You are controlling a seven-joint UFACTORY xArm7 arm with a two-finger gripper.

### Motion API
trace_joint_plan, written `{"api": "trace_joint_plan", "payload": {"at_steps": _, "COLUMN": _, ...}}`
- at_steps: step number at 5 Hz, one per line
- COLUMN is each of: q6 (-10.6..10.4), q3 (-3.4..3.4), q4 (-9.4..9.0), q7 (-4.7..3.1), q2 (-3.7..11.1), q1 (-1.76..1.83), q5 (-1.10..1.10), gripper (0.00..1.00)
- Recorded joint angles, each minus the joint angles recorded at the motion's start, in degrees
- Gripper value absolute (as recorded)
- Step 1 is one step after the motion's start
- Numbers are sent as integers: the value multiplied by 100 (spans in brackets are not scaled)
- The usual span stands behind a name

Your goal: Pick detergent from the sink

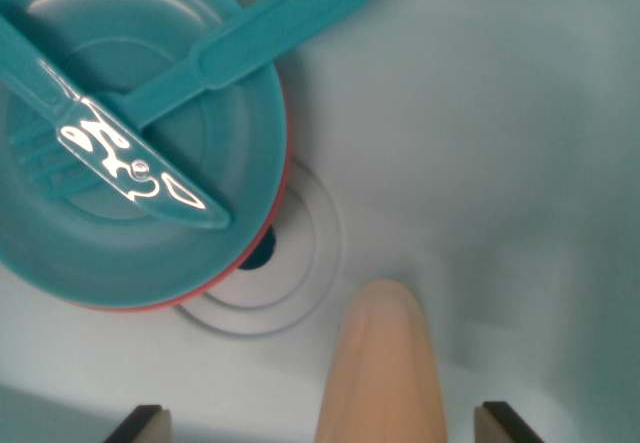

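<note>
Approaching step: claw [318,425] wide open, holds nothing, fingertips either side of peach detergent [382,368]. Detergent lies on sink [500,163] floor, just beside drain [290,263], below teal bowl [130,133]. Next, I judge: close.

Soft, even, cool-tinted light fills the wrist view, with white glare on the teal knife [130,158], faint shadows on the sink [500,113], and mild overall blur.

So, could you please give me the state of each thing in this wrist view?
Gripper: open, fingertips either side of the bottle.
Bottle: between the fingertips, not gripped.
Bowl: upright, holding utensils, over a red dish.
Knife: lying across the bowl.
Drain: partly covered.
</note>
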Motion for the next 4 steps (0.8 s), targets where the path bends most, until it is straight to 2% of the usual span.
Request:
{"api": "trace_joint_plan", "payload": {"at_steps": 2, "q6": 0, "q3": 0, "q4": 0, "q7": 0, "q2": 0, "q1": 0, "q5": 0, "gripper": 0}}
{"api": "trace_joint_plan", "payload": {"at_steps": 3, "q6": 0, "q3": 0, "q4": 0, "q7": 0, "q2": 0, "q1": 0, "q5": 0, "gripper": 100}}
{"api": "trace_joint_plan", "payload": {"at_steps": 4, "q6": 0, "q3": 0, "q4": 0, "q7": 0, "q2": 0, "q1": 0, "q5": 0, "gripper": 100}}
